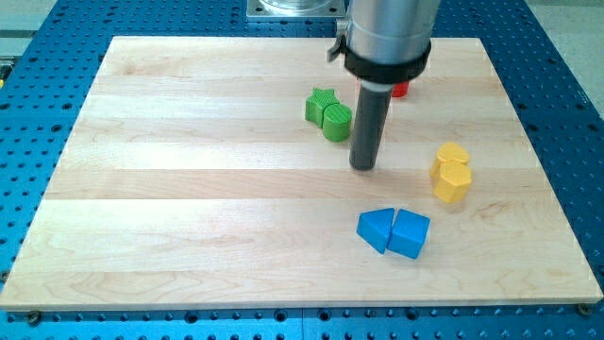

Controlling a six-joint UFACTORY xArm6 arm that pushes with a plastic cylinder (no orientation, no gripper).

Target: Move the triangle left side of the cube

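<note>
The arm carries no claw; its rod ends in my tip (364,166), resting on the wooden tabletop (189,189). The blue triangle (376,229) lies toward the view's bottom, touching the left face of the blue cube (411,233). Two green blocks (327,114) sit just left of the rod. Two yellow blocks (452,172) stand to the right. A red block (400,90) shows partly behind the arm.
</note>
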